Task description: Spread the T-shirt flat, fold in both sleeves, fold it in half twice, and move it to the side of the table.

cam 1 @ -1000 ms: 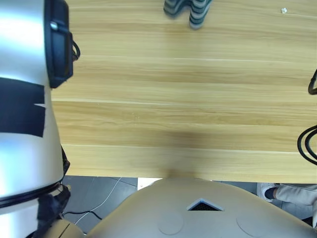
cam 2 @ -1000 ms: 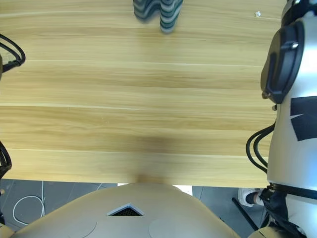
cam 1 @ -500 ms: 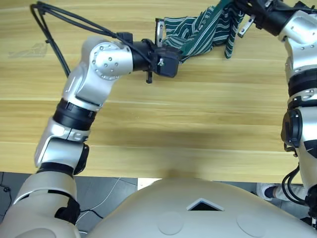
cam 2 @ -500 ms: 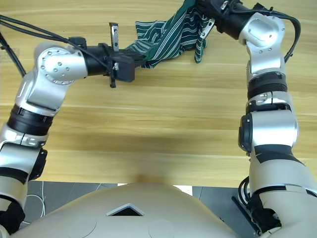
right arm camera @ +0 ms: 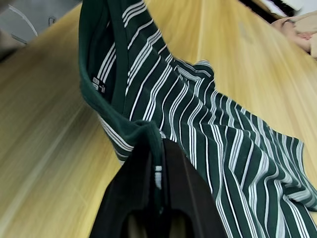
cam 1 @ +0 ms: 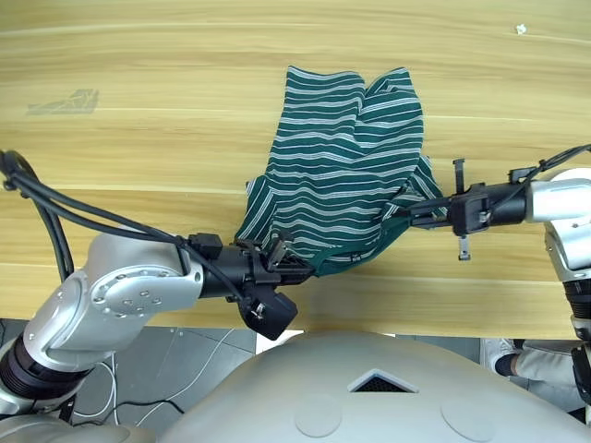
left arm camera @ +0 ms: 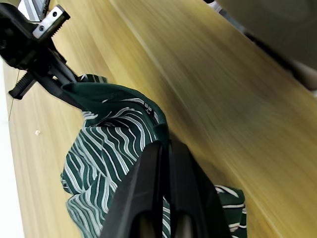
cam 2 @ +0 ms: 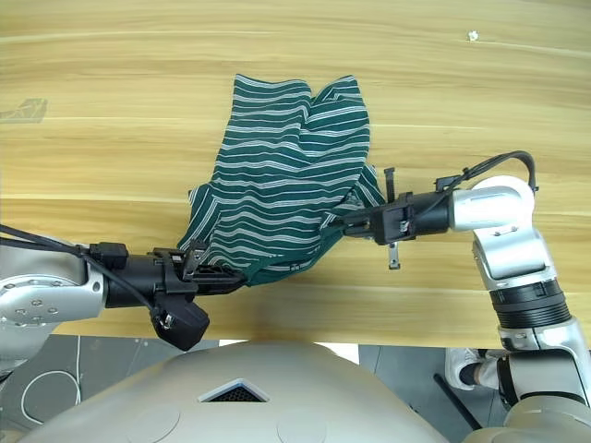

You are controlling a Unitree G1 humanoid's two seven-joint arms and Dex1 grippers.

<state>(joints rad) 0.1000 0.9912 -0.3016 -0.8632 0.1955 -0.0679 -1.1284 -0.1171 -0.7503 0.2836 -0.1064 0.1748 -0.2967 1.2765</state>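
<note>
Striped T-shirt (cam 1: pixel 342 175) rumpled on table (cam 1: pixel 138 138), left gripper (cam 1: pixel 300 265) and right gripper (cam 1: pixel 407 214) — both clamped on its near edge

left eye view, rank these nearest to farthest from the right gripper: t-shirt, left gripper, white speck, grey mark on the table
From the right gripper:
1. T-shirt: pinched in its fingers, touching.
2. left gripper: across the shirt, by the near edge of the table.
3. white speck: far side, on the right.
4. grey mark: far side, on the left.

Unident. white speck (cam 1: pixel 521 29), too small
</note>
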